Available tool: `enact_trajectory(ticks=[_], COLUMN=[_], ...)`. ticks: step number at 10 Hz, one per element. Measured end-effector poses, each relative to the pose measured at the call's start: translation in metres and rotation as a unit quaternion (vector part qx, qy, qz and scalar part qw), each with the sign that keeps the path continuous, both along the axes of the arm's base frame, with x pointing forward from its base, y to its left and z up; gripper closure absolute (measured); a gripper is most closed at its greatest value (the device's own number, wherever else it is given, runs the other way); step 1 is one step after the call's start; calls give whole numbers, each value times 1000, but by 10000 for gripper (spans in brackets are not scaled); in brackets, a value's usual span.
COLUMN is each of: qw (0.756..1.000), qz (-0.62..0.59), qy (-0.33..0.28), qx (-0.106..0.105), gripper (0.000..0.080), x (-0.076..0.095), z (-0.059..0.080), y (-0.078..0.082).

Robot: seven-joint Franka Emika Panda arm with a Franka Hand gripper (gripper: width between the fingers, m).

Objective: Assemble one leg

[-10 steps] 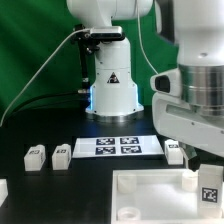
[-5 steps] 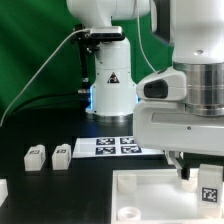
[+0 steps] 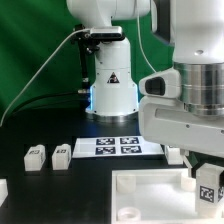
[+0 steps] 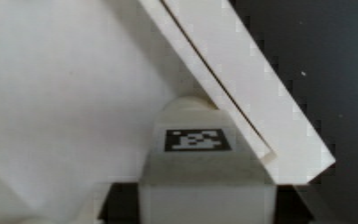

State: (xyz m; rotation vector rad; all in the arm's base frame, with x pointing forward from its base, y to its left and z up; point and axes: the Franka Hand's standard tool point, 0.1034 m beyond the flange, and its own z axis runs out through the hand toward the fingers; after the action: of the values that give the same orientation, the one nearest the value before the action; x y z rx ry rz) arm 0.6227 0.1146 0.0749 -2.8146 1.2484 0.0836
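One leg (image 4: 201, 150) sat at the tray-like piece's (image 3: 150, 190) corner in the exterior view's lower right, apparently pinched between partly closed fingers (image 3: 209, 187), so a slight tilt risked jamming it against the rim.

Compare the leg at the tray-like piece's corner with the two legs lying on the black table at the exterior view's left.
The leg at the corner stands under the gripper, against the tray-like piece; the two loose legs lie apart from arm and tray, beside the marker board. All three are small white blocks with square markers.
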Motion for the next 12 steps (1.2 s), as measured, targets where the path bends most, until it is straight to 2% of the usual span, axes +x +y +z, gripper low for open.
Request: enact_trajectory(ticks=[3,4,5,9,11,12], qw=[975,955,934,855,855,855], qz=[-211,-283,-346,-511,-510,-510], qy=[9,16,25,45,46,46], qx=[64,82,88,83,82,82], gripper=[508,507,507,506,487,296], x=[2,1,2,5,4,4], z=[-1,-1,-1,0,-1,-1], y=[-4,-3,-3,-1,-1,-1])
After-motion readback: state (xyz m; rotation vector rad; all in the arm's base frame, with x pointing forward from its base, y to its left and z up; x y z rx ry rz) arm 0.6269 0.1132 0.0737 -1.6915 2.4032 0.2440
